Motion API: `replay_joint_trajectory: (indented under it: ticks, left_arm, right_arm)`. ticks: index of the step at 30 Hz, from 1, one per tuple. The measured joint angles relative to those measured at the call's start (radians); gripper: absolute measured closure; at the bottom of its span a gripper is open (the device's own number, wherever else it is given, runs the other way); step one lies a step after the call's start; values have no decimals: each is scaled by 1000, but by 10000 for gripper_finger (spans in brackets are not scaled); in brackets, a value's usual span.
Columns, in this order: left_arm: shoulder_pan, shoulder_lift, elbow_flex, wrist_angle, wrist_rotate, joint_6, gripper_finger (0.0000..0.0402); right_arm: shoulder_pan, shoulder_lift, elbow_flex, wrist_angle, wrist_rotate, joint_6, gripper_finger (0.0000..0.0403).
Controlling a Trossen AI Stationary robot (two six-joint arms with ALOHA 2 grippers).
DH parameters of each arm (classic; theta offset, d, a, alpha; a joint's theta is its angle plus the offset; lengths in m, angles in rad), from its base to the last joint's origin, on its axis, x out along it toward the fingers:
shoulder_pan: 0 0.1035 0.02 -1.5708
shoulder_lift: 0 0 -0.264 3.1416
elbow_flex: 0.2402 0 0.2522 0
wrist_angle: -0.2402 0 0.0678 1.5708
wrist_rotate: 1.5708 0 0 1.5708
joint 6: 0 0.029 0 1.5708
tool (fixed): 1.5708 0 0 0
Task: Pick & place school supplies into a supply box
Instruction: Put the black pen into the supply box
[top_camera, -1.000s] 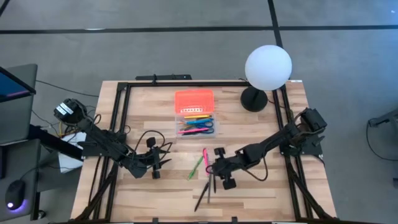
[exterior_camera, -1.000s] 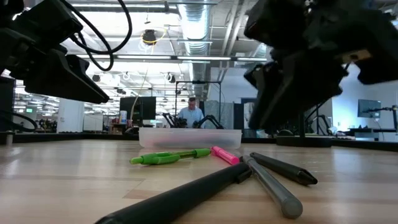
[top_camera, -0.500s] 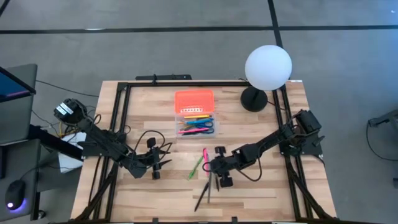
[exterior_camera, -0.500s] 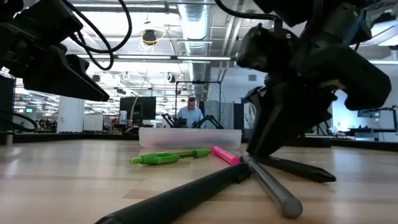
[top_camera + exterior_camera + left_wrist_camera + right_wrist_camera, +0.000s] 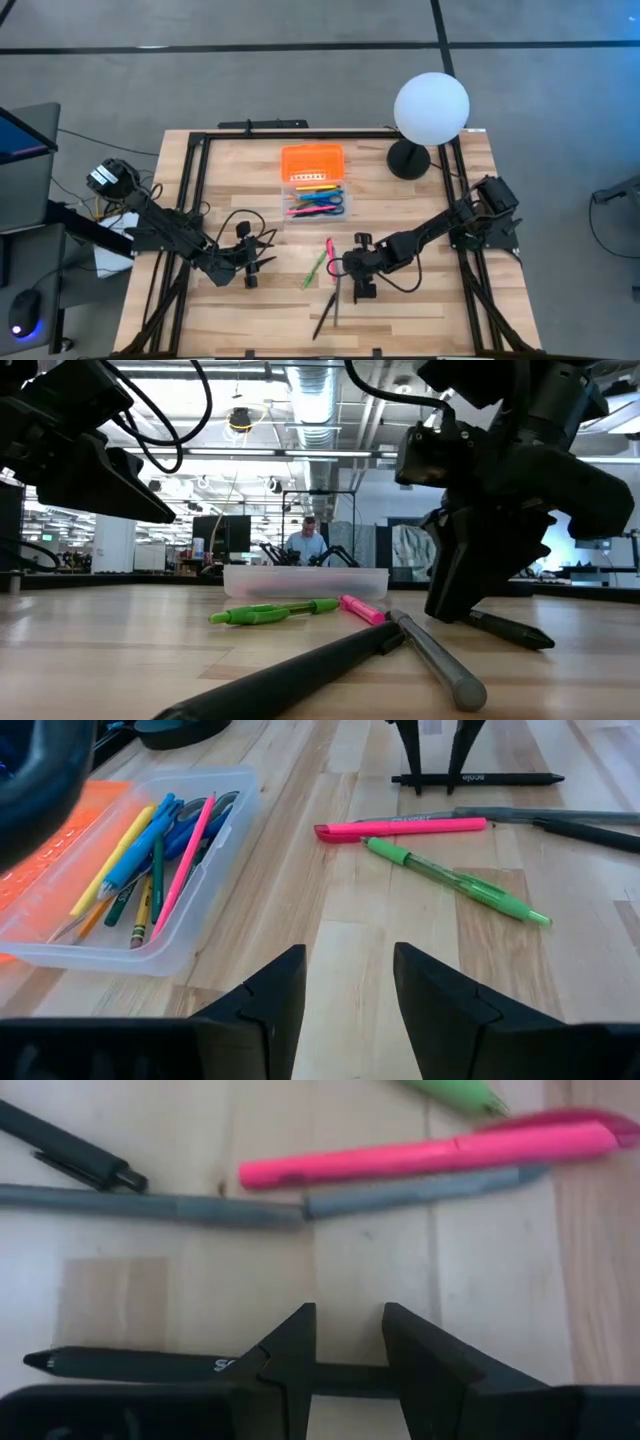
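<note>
The supply box (image 5: 314, 196), a clear case, holds several pens and blue scissors; its orange lid (image 5: 312, 160) lies behind it. A pink pen (image 5: 400, 825), a green pen (image 5: 455, 880), a grey pen (image 5: 150, 1205) and two black pens lie loose on the table. My right gripper (image 5: 350, 1330) is open and stands down over one black pen (image 5: 500, 780). My left gripper (image 5: 350, 990) is open, raised over the table's left (image 5: 250, 272), with nothing between its fingers. My right gripper comes slanting from above and the right. Both fingertips (image 5: 412, 755) stand in a row along the black pen's end (image 5: 345, 1375), not across it. The pen runs under them, unpinched, and lies flat on the table. Whether the tips press on it cannot be told.
A white globe lamp (image 5: 431, 108) on a black foot stands at the far right corner. A black frame (image 5: 200, 200) runs round the tabletop. The long black pen's end lies beside the grey pen (image 5: 440, 660). The green and pink pens lie between the grippers.
My right gripper has come down to the table and rolled about its own line, gap unchanged. The black pen under it has slid a little toward the table's right. My left gripper has kept still.
</note>
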Motion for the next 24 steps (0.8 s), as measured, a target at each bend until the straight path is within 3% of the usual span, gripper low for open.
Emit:
replay_joint_trajectory:
  ticks: [14,19,24]
  left_arm:
    - [0,0,0,-2,1,0,253]
    - [0,0,0,-2,1,-1,253]
    - [0,0,0,-2,1,-8,253]
  right_arm:
    - [-1,-83,-6,-221,64,133,287]
    - [4,-116,-5,-215,70,41,287]
    - [23,-153,-5,-231,59,-157,287]
